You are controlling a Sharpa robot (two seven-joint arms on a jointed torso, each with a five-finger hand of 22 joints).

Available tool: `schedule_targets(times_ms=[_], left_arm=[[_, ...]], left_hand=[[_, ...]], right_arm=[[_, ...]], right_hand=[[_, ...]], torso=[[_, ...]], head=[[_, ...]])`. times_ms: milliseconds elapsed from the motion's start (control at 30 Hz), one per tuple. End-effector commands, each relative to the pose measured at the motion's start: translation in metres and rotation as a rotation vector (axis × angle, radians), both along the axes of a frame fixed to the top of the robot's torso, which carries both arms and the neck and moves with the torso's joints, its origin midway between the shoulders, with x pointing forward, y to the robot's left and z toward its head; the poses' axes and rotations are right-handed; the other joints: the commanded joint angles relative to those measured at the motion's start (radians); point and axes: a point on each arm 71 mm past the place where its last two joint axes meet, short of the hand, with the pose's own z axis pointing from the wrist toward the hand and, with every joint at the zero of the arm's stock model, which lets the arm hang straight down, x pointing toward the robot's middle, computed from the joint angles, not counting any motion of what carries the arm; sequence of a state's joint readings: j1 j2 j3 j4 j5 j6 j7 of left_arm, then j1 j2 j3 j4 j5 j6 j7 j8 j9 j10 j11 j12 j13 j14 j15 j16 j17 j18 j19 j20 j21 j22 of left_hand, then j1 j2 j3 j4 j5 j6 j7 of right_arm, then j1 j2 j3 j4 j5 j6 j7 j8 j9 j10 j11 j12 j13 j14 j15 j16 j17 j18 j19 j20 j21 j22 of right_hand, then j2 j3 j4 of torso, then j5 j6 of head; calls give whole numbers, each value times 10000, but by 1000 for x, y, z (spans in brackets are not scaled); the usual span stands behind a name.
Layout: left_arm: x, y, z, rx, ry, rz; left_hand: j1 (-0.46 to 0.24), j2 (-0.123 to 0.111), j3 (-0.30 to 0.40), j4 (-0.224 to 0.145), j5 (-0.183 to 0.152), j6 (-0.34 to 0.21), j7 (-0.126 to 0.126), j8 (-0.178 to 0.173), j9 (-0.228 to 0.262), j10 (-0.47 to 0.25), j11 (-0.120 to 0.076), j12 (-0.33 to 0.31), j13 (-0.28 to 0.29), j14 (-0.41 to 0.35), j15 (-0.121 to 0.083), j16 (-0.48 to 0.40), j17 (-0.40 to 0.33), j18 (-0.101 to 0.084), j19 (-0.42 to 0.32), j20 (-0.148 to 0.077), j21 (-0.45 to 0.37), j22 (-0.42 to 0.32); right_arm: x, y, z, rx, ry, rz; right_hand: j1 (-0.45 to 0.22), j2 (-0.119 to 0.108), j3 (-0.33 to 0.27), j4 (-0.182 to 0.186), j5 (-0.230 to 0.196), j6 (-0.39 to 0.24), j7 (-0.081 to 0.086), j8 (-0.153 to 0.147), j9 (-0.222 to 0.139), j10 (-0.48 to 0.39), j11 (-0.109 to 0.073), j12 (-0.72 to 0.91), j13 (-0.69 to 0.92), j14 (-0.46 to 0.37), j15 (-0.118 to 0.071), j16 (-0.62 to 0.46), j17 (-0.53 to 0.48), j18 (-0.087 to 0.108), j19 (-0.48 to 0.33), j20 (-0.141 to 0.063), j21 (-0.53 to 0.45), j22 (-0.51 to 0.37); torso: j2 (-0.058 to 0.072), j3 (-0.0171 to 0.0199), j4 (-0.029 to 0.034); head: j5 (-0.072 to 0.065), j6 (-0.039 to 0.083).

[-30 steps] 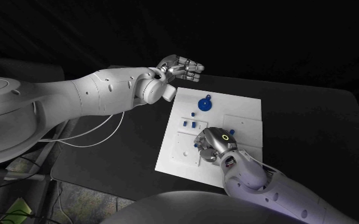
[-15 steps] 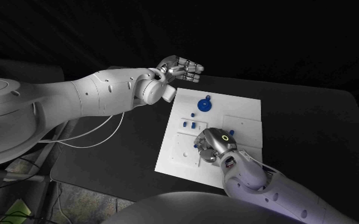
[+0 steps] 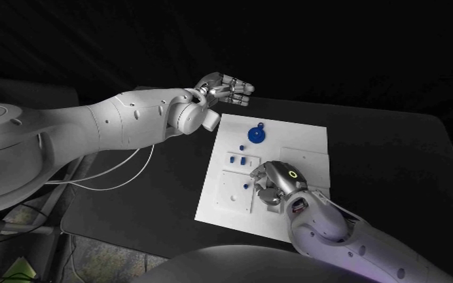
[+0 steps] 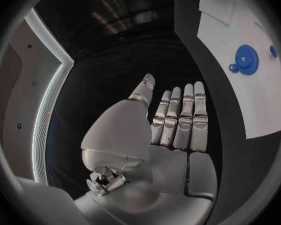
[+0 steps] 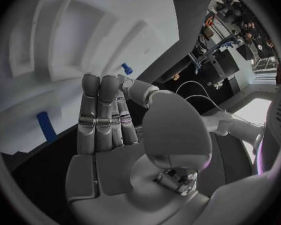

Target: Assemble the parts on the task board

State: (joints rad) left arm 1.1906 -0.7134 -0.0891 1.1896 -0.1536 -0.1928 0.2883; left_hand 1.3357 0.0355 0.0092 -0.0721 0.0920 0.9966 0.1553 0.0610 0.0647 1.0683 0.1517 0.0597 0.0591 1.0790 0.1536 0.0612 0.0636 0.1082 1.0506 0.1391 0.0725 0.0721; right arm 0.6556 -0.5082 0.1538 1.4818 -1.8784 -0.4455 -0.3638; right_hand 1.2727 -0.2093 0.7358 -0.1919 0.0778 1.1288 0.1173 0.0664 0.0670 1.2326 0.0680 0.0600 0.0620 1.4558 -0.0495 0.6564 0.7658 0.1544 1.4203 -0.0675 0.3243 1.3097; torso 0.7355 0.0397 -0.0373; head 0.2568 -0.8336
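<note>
The right hand [image 3: 277, 183] lay low over the white task board [image 3: 307, 137], just right of the board's middle. In the right wrist view its fingers [image 5: 100, 116] were partly curled and close together over the board's raised white panels, the thumb set a little apart, and nothing lay in the palm; the hand held nothing. A small blue bar [image 5: 46, 126] lay on the board just beside the fingers, and a small blue peg [image 5: 126, 68] stood past the fingertips.

Farther up the board, at about nine o'clock from its middle, a few small blue pieces [image 3: 241, 160] sat in a short row. At about eleven o'clock lay a round blue gear [image 3: 256, 133], with a smaller blue wheel touching its rim in the left wrist view [image 4: 245, 59].

Beyond the board's far left corner, at about eleven o'clock, the left hand [image 3: 226, 90] hung in the air above the black table [image 3: 397, 158], well apart from the board. In the left wrist view its fingers [image 4: 180, 116] stood straight and side by side, the palm flat and bare, holding nothing.
</note>
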Motion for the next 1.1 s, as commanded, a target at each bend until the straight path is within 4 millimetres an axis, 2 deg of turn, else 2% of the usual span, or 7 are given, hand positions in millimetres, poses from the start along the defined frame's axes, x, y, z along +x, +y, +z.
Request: schedule_targets(times_ms=[33, 467, 667, 733, 800, 900, 1100], left_arm=[[0, 0, 1, -30, -62, -139], [0, 4, 1, -12, -87, -84], [0, 5, 1, -4, -93, -64], [0, 5, 1, -3, -94, -62], [0, 6, 1, -5, -96, -65], [0, 6, 1, 0, -94, -59], [0, 6, 1, -6, -64, -95]], left_hand=[[-27, 21, -6, 62, -25, -48, 8, 42, 12, -53, 4, 8, -1, -83, -20, 1, 1, -114, -61, 27, -31, -17], [-21, 2, -11, 55, -29, -49, 6, 42, 13, -54, 5, 8, -1, -88, -19, 1, 1, -112, -61, 29, -28, -15], [-22, 2, -11, 55, -29, -48, 6, 42, 13, -54, 5, 8, -1, -87, -19, 1, 1, -112, -60, 28, -28, -15], [-37, -5, -18, 64, -27, -38, 5, 43, 13, -46, 3, 8, -1, -78, -22, 1, 1, -113, -56, 27, -27, -15], [-37, -5, -18, 64, -27, -38, 5, 43, 13, -46, 3, 8, -1, -78, -22, 1, 1, -113, -56, 27, -27, -15], [-37, -5, -18, 64, -27, -38, 5, 43, 13, -46, 3, 8, -1, -78, -22, 1, 1, -113, -56, 27, -27, -15], [-37, -5, -18, 64, -27, -38, 5, 43, 13, -46, 3, 8, -1, -78, -22, 1, 1, -113, -56, 27, -27, -15]], right_arm=[[3, -5, 12, 524, 124, -297], [33, -53, 70, 725, -210, -308], [49, -82, 82, -229, 45, -572], [52, -88, 82, -508, 141, -665], [55, -93, 81, -831, 289, -721], [58, -98, 77, -1304, 501, -769], [61, -100, 70, -1860, 658, -743]], right_hand=[[2, -135, -167, 93, 97, -66, -22, -36, -9, -89, 3, -1, -16, -23, 84, 42, -33, 76, 29, 84, -116, 33], [13, -115, -1283, 283, 525, 23, -75, -39, -10, 40, -53, -5, -18, -67, 100, 131, -162, -146, 152, 80, -630, -2], [-143, -258, -2625, 477, 474, -607, -230, -49, -40, -1181, 208, 51, -6, -247, 308, 33, -292, -120, 113, 241, -1049, -280], [279, -68, -3754, 701, 249, -715, -337, -36, -29, -1815, 368, 93, -11, -467, 437, -19, -409, -33, 26, 401, -1367, -534], [488, -178, -4248, 984, 145, -871, -436, -30, -27, -2138, 451, 108, -15, -641, 511, -12, -495, -18, -10, 477, -1592, -714], [1067, -488, -4841, 2023, -86, -1437, -590, -21, -31, -2725, 589, 254, -19, -915, 626, 92, -708, 19, 31, 597, -2027, -1112], [1196, -470, -4865, 2136, -189, -2030, -661, -63, -67, -2631, 549, 362, -23, -939, 605, 278, -880, 5, 148, 581, -2177, -1174]], torso=[[-5, 11, -6], [-10, -6, -10], [-10, 0, -18], [-11, -4, -14], [-7, 3, -20], [2, 10, -9], [1, 2, 10]], head=[[-47, 54], [-335, 333], [-424, 388], [-445, 404], [-457, 425], [-476, 427], [-499, 419]])
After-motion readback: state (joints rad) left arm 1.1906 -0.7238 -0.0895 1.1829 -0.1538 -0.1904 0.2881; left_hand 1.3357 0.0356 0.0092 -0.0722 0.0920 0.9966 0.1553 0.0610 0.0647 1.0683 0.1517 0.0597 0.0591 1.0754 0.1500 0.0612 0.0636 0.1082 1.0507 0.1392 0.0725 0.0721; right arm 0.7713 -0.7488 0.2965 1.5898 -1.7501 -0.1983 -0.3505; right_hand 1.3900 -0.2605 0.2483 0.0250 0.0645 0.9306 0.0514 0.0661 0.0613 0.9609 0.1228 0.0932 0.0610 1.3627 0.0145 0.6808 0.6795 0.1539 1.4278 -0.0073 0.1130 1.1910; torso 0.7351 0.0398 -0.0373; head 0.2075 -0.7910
